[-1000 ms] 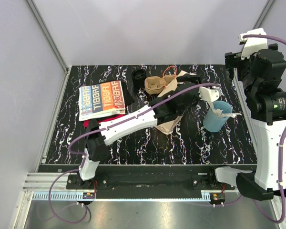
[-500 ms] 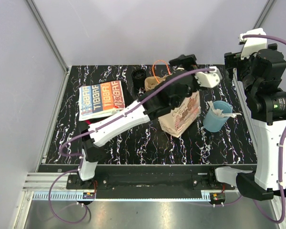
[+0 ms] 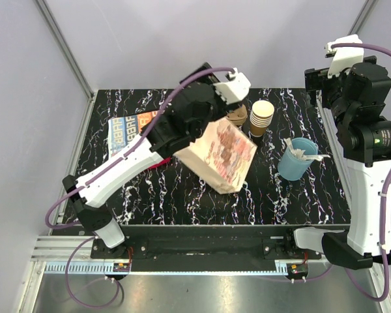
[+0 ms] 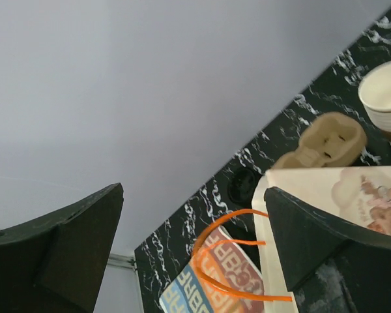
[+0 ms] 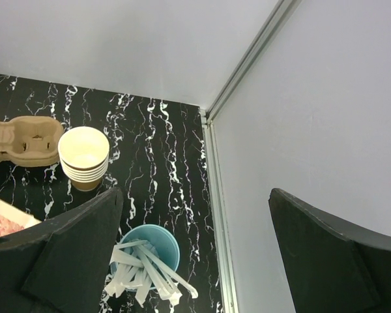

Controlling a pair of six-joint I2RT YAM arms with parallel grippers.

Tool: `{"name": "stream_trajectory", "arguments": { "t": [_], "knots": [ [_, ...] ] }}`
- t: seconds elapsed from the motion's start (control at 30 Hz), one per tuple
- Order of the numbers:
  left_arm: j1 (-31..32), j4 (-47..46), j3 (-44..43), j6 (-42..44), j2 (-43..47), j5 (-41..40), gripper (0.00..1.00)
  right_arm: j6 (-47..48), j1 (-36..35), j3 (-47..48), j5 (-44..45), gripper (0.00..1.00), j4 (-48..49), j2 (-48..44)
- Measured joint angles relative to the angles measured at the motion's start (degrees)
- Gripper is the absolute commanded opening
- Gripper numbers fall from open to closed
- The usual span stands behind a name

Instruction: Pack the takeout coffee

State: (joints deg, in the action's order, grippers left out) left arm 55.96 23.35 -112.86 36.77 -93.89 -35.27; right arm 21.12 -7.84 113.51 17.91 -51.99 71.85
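The takeout coffee shows only in the left wrist view, as a dark round lid [image 4: 244,186] on the table behind the bag; the left arm hides it from above. A pale printed paper bag [image 3: 219,154] with orange handles [image 4: 225,255] is tipping over mid-table with nothing holding it. My left gripper [image 3: 199,75] is raised above the table's back middle, jaws wide apart and empty [image 4: 194,195], the bag's top edge [image 4: 313,186] below it. My right gripper [image 3: 315,83] hangs high at the back right, open and empty [image 5: 195,195].
A stack of lidless paper cups [image 3: 261,117] and a brown pulp cup carrier [image 3: 236,117] sit behind the bag. A light blue cup with white stirrers [image 3: 295,159] stands at the right. A colourful magazine [image 3: 125,128] lies at the left. Walls close in the back and both sides.
The left gripper opened and let go of the bag, then swung up and left toward the back wall. The cup stack is uncovered. The right arm has barely moved.
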Motion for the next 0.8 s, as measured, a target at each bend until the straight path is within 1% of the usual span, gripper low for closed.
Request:
{"name": "stream_trajectory", "arguments": {
  "t": [0.13,0.3,0.43,0.53,0.6,0.7,0.8],
  "knots": [
    [0.66,2.84,3.08,-1.75,-1.46,1.22,0.99,-0.28,0.0,0.0,-0.68,1.0,-0.46,0.07],
    [0.7,4.46,3.06,-3.02,-3.67,2.16,0.99,-0.57,0.0,-0.02,-1.2,1.0,-0.66,0.09],
    [-1.14,5.42,2.29,-4.83,-3.8,2.4,0.99,-0.57,0.0,-0.33,-2.25,1.0,-0.7,0.04],
    [-8.24,7.52,2.19,-8.35,-2.75,4.39,0.99,-0.57,0.02,-1.16,-4.24,1.0,-0.94,-0.02],
    [-15.72,7.72,4.24,-10.51,-0.98,5.16,0.99,-0.57,0.02,-1.73,-6.45,1.0,-1.33,0.04],
    [-26.56,8.5,11.87,-13.7,3.45,5.6,0.99,-0.57,0.02,-1.92,-10.93,1.0,-2.4,0.55],
    [-33.62,10.54,18.01,-17.0,5.62,6.58,0.99,-0.61,-0.07,-1.92,-16.06,1.0,-3.58,1.62]
  ]
}}
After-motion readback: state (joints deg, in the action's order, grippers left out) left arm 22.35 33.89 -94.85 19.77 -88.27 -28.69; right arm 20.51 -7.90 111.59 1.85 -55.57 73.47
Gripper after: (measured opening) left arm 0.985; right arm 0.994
